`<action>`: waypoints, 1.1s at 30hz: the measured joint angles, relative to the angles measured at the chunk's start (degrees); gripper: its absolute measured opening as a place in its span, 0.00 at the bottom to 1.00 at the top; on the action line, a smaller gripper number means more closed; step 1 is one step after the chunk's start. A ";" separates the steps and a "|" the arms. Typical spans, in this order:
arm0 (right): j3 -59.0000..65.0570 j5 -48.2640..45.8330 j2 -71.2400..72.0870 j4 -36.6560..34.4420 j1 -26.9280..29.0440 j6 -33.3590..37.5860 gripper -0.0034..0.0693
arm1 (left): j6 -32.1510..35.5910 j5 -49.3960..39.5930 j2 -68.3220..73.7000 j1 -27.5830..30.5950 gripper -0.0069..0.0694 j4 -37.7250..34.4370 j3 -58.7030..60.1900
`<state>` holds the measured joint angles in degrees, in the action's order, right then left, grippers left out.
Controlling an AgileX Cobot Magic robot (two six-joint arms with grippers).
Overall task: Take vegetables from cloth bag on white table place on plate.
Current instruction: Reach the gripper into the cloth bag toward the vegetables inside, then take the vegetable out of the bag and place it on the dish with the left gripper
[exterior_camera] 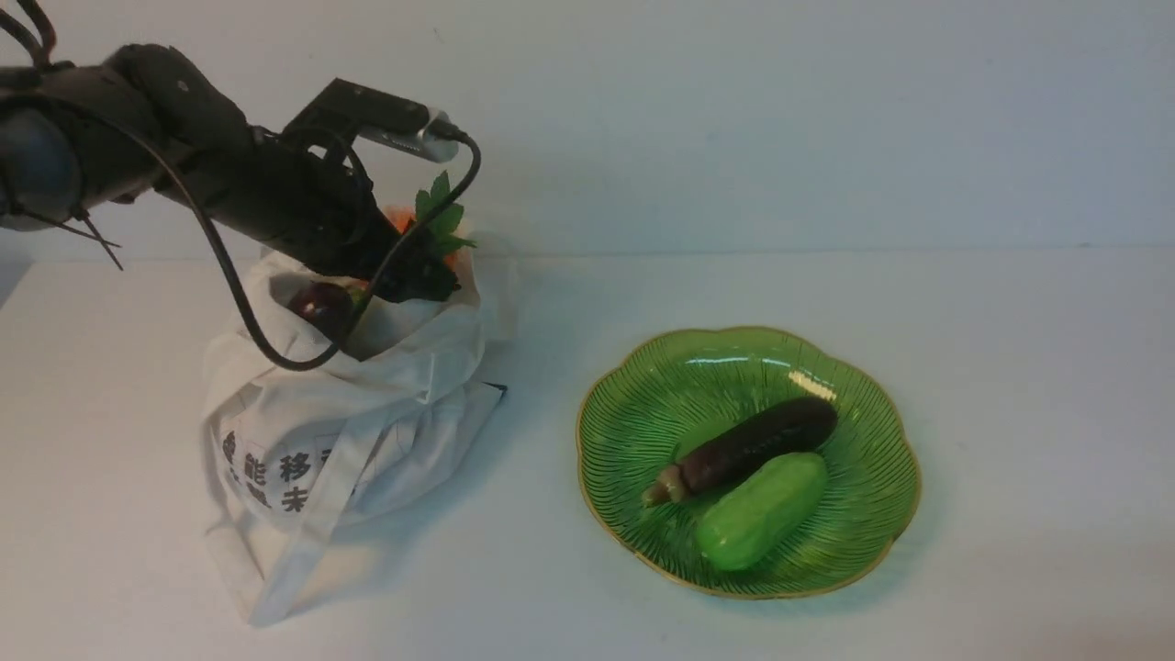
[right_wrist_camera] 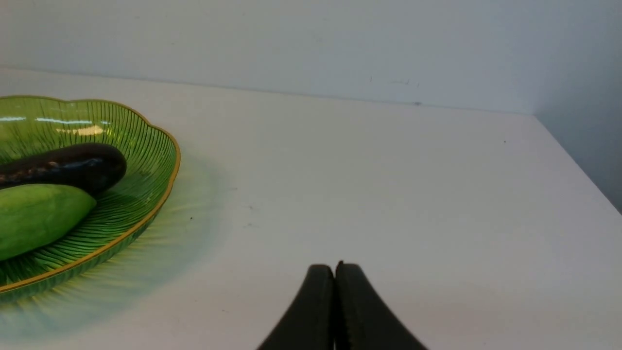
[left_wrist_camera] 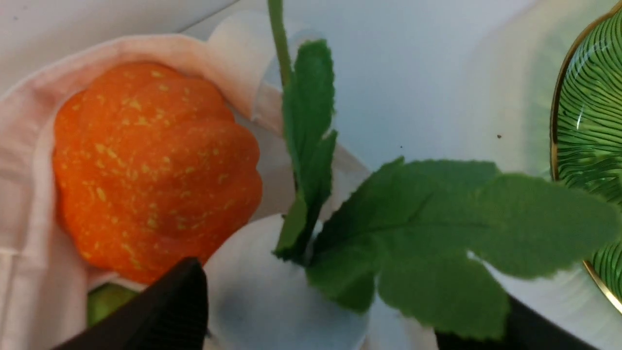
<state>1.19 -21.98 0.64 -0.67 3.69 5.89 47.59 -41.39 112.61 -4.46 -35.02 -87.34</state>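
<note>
Here, white matte tabletop [exterior_camera: 1010, 413], pale plain wall [exterior_camera: 780, 119] behind. Left arm [exterior_camera: 229, 174], slanting down into cloth bag [exterior_camera: 312, 413]; left gripper [left_wrist_camera: 335, 306], fingers apart around white radish [left_wrist_camera: 286, 296]. Beside it, orange pumpkin [left_wrist_camera: 150, 170], in bag. Rightward of that gripper, green glass plate [exterior_camera: 624, 431]: eggplant [exterior_camera: 762, 445], green vegetable [exterior_camera: 762, 514]. Right gripper [right_wrist_camera: 335, 270], fingers together.

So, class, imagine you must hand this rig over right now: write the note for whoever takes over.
Left gripper: open in the cloth bag's mouth, its fingers either side of the white radish with green leaves.
Right gripper: shut, holding nothing.
Done: long dark purple eggplant and light-green oblong vegetable on the green glass plate.
Left: radish, orange ribbed pumpkin, dark round vegetable, small green one, all in the white cloth bag.
</note>
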 joint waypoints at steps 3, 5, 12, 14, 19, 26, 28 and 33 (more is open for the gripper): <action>0.00 0.00 0.00 0.00 0.00 0.00 0.03 | -0.51 2.98 1.81 0.00 0.82 -0.49 0.00; 0.00 0.00 0.00 0.00 0.00 0.00 0.03 | -0.78 3.73 2.02 0.00 0.78 -0.60 0.00; 0.00 0.00 0.00 0.00 0.00 0.00 0.03 | -0.99 2.94 2.10 0.00 0.68 -0.98 -0.27; 0.00 0.00 0.00 0.00 0.00 0.00 0.03 | -0.99 0.78 1.54 0.00 0.68 -0.69 -0.85; 0.00 0.00 0.00 0.00 0.00 0.00 0.03 | -0.99 -4.69 -2.98 0.00 0.68 0.81 -3.69; 0.00 0.00 0.00 0.00 0.00 0.00 0.03 | -1.04 -7.58 -12.87 -0.31 0.68 -0.76 -7.89; 0.00 0.00 0.00 0.00 0.00 0.00 0.03 | -1.09 -8.80 -15.45 -1.35 0.68 -3.76 -8.14; 0.00 0.00 0.00 0.00 0.00 0.00 0.03 | -1.09 -10.36 -18.56 -8.19 0.68 -11.12 -8.56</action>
<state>1.19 -21.98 0.64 -0.67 3.69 5.89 46.49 -51.75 94.05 -12.65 -46.14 -95.90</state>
